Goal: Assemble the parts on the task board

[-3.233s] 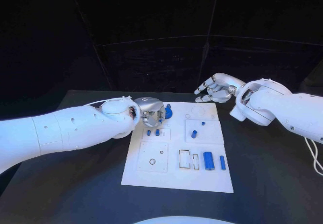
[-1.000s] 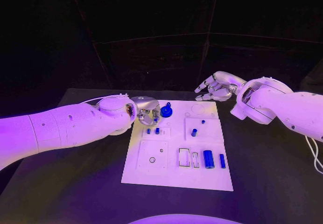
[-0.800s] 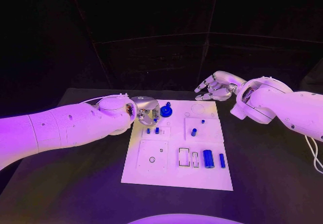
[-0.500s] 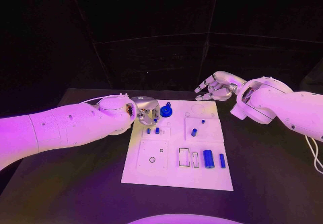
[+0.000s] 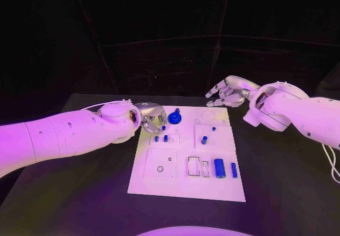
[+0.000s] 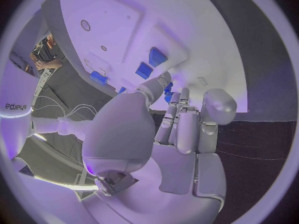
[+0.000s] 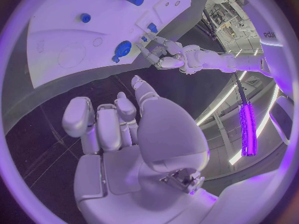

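Task board [image 5: 185,187] with blue parts [image 5: 219,168] aboard

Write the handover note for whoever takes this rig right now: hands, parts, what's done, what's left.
Left hand: over the task board's far left corner, fingers near the round blue part; whether it holds anything cannot be told.
Right hand: beyond the board's far edge, fingers apart, holding nothing.
Parts: two small pegs stand left of centre, two more in the right panel; a large cylinder and a slim bar lie near the right edge.
Done: the pegs appear seated.
Left: cylinder and bar look unplaced.
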You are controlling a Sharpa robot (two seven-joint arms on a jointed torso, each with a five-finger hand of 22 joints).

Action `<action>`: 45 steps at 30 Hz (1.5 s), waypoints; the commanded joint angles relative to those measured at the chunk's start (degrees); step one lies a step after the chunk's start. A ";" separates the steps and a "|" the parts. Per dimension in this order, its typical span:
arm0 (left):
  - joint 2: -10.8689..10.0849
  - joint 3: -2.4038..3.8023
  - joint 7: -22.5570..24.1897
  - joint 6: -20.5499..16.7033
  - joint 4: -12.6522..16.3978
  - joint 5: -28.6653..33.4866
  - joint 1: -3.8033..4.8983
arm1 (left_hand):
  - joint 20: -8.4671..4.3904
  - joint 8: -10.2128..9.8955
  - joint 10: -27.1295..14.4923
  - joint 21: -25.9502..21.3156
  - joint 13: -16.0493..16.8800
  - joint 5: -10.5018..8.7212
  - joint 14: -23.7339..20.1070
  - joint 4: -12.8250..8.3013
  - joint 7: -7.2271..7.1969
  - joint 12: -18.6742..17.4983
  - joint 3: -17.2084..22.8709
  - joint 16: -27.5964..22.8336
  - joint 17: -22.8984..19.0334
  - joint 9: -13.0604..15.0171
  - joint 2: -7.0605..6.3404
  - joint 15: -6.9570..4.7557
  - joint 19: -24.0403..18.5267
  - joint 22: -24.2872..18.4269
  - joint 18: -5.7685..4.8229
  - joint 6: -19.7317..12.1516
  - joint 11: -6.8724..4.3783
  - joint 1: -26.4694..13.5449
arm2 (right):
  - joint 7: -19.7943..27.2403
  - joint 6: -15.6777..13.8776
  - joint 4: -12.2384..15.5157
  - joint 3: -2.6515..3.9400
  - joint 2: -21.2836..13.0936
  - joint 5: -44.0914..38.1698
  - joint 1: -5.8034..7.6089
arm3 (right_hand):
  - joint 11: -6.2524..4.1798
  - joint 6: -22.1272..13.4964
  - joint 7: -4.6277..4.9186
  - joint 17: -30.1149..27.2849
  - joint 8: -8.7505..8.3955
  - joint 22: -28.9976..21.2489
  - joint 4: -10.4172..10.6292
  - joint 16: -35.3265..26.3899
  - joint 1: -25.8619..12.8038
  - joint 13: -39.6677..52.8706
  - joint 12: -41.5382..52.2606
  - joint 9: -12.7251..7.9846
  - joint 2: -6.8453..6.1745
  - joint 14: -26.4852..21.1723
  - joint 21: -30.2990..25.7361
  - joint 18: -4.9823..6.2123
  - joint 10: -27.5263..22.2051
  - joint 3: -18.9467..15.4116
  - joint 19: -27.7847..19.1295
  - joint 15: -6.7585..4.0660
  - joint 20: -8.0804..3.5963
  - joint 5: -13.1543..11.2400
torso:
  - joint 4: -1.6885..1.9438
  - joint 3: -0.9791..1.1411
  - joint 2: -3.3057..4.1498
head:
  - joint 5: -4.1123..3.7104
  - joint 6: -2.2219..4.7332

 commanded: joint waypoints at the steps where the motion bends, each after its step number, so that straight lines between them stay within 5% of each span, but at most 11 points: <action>1: -0.89 0.08 0.10 -2.37 0.33 2.05 0.09 | 0.26 -0.47 -2.24 -1.49 0.02 -0.13 1.47 0.48 0.32 -0.93 -1.25 -0.23 -0.21 -0.08 -0.56 0.61 -0.47 -1.43 0.90 -0.62 0.42 0.16 | 0.07 -0.79 -0.10 0.03 -0.17 -1.63 0.12 | -0.12 -0.37 -0.22 -2.79 0.34 -2.48 0.08 -2.06 0.68 -6.77 -6.97 -0.05 0.39 0.00 -1.47 1.40 -4.20 -0.24 -1.71 -0.39 -0.13 -0.17 | 0.02 0.00 -0.06 | -0.06 0.08; 5: -2.19 0.23 1.38 -4.80 0.50 5.07 0.18 | 0.45 -0.46 -2.84 -2.09 0.17 -0.13 1.51 1.21 0.47 -0.90 -2.36 -0.18 -0.31 0.00 -0.53 0.74 -0.42 -1.99 1.02 -0.47 0.59 0.46 | 0.09 -1.14 -0.13 0.03 -0.59 -3.11 0.11 | -0.51 0.69 -0.51 -5.18 1.01 -4.34 -0.28 -4.22 2.07 -19.60 -20.90 0.05 0.38 -0.39 -2.82 1.68 -10.84 0.49 -2.54 -0.77 -0.45 -0.46 | 0.02 -0.04 -0.03 | -0.13 0.22; 9: -3.34 0.44 3.61 -7.10 0.51 10.79 0.29 | 0.46 0.47 -0.58 -2.49 0.63 -0.14 1.53 1.81 0.36 0.61 -2.63 -0.15 -0.43 0.34 0.21 0.64 -0.28 -2.34 1.12 1.46 0.41 0.83 | 0.01 -1.17 0.08 0.02 -1.28 -5.99 0.11 | -0.66 2.47 -0.65 -6.64 1.31 -5.05 -0.65 -5.71 3.40 -26.94 -29.26 0.00 -0.07 -0.39 -3.52 1.74 -11.06 1.85 -2.55 -0.98 -0.67 -1.19 | 0.08 -0.05 -0.06 | -0.35 0.33; 12: -4.33 0.51 7.08 -8.90 0.49 20.57 0.47 | 0.29 1.72 2.27 -3.19 1.02 -0.14 1.36 2.11 0.29 2.15 -2.29 -0.31 -0.80 0.74 0.99 0.43 -0.44 -2.98 1.26 4.17 0.12 0.99 | -0.22 -1.02 0.74 0.00 -2.26 -9.43 0.09 | -0.67 4.24 -0.94 -7.33 1.23 -5.53 -1.06 -6.59 4.41 -32.67 -35.28 -0.09 -0.65 -0.32 -4.02 1.82 -10.39 3.38 -2.56 -1.04 -0.82 -1.59 | 0.09 -0.04 -0.05 | -0.45 0.48; 16: -5.62 0.53 13.56 -9.59 0.98 38.09 0.61 | -0.02 2.91 6.41 -8.63 1.56 -0.10 -0.73 1.84 -0.04 4.20 -0.71 -3.51 -5.93 1.13 2.62 -0.01 -2.98 -8.23 2.40 7.01 -0.60 2.12 | -0.66 -0.91 2.52 -0.04 -4.06 -15.80 -0.16 | -0.58 5.68 -1.25 -8.05 1.05 -5.98 -1.99 -7.39 5.72 -37.25 -40.44 -0.13 -1.18 -0.40 -4.43 1.84 -11.66 5.29 -2.71 -1.00 -0.74 -2.22 | 0.00 0.03 0.00 | -0.87 0.84; 20: -6.63 0.50 19.93 -6.96 2.05 55.36 0.67 | -0.38 2.85 7.59 -20.10 1.53 -0.20 -6.48 1.40 -0.08 4.87 0.47 -11.53 -17.33 0.97 3.30 -0.28 -9.20 -18.67 4.34 7.79 -0.80 2.57 | -1.62 -1.19 5.33 -0.06 -6.25 -23.08 -1.15 | -0.13 6.86 -1.07 -8.22 0.05 -6.23 -2.43 -7.93 5.29 -43.87 -46.15 -0.33 -2.33 -0.26 -4.79 1.93 -11.06 7.91 -2.76 -0.43 -0.36 -2.91 | -0.03 -0.01 0.05 | -2.06 1.33; 26: -7.68 0.47 25.64 -2.69 3.43 70.18 0.67 | -0.21 2.58 7.62 -23.50 1.29 -0.12 -13.17 1.37 -0.06 5.11 -0.03 -20.70 -29.06 0.71 3.41 -0.08 -12.00 -20.57 4.30 8.11 -0.70 1.96 | -3.91 -1.84 8.27 -0.10 -7.97 -32.97 -2.91 | -0.03 7.97 -1.53 -8.34 -0.61 -6.35 -2.89 -8.33 4.71 -48.19 -48.99 -0.24 -3.54 -0.19 -4.99 1.92 -10.57 10.22 -2.75 -0.36 -0.24 -3.43 | -0.26 0.03 -0.07 | -3.09 1.37; 33: -8.26 0.45 28.60 -1.28 4.13 78.68 0.65 | -0.17 2.61 7.96 -24.67 1.29 -0.11 -14.68 1.23 -0.14 5.46 -0.69 -22.90 -31.77 0.67 3.47 -0.08 -12.55 -21.32 4.32 8.48 -0.78 1.84 | -6.12 -2.52 9.04 -0.11 -7.53 -39.04 -5.29 | 0.82 7.63 -0.87 -7.21 -1.81 -5.57 -3.03 -7.62 3.90 -51.72 -51.43 -0.34 -4.79 0.20 -4.60 1.74 -11.67 12.41 -2.13 0.16 0.16 -5.11 | -0.11 0.05 -0.02 | -3.77 1.60; 45: -8.62 0.43 29.26 -1.03 4.95 80.69 0.65 | -0.18 2.61 8.05 -25.07 1.31 -0.11 -15.14 1.08 -0.08 5.65 -1.00 -23.60 -32.72 0.64 3.47 -0.08 -12.65 -21.60 4.31 8.57 -0.77 1.88 | -5.36 -1.42 6.49 -0.12 -4.58 -38.03 -7.31 | 1.89 5.27 0.28 -6.79 -3.40 -2.96 -3.88 -6.97 3.36 -56.24 -53.32 -0.39 -6.03 0.44 -3.06 1.29 -12.28 16.56 -0.54 0.98 0.97 -5.55 | -0.08 -0.01 0.01 | -3.78 1.47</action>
